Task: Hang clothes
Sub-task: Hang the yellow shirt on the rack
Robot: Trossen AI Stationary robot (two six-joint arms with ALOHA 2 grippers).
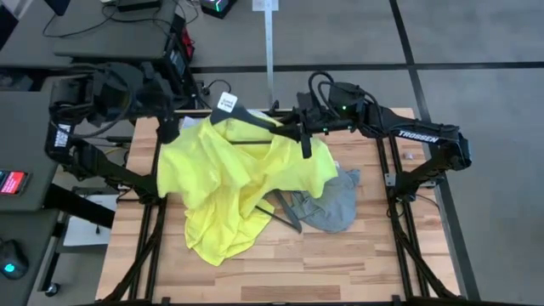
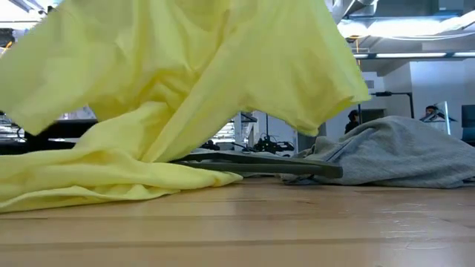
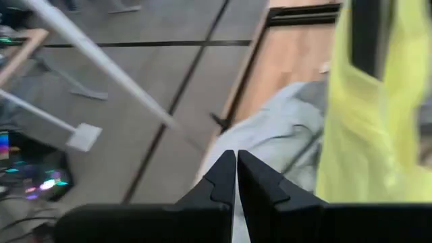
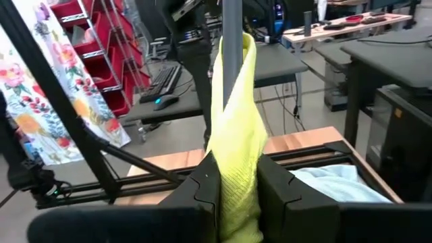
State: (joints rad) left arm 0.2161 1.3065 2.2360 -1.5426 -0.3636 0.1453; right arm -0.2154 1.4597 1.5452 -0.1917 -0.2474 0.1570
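- The right claw (image 4: pixel 236 182) pinched a fold of the yellow shirt (image 1: pixel 229 170), its two dark fingers pressed against the fabric on either side, right where a grey hanger bar (image 4: pixel 232 40) rose through the cloth.
- In the high view that claw (image 1: pixel 303 136) sat above the far middle of the table (image 1: pixel 340 263), holding the shirt's upper edge up off the wood.
- The left claw (image 3: pixel 236 179) was pressed together with nothing visibly between its tips. It sat near the table's far left corner (image 1: pixel 166 119), beside the shirt's other shoulder.
- A dark hanger (image 1: pixel 246 119) with a white tag (image 1: pixel 226 103) lay across the shirt's top, between the two arms. How far it had entered the neck opening could not be told.
- The yellow shirt was partly lifted; its lower half still trailed in a heap on the table toward the near left side.
- A grey T-shirt (image 1: pixel 331 204) lay crumpled on the table just right of the yellow one, touching it. A second dark hanger (image 1: pixel 285 214) lay flat between them.
- A pale blue fabric (image 4: pixel 331 182) showed beside the yellow shirt in the wrist views.
- Judged from this, the task was early: the first shirt was only being fitted to its hanger, nothing hung yet, and the other garments remained untouched.
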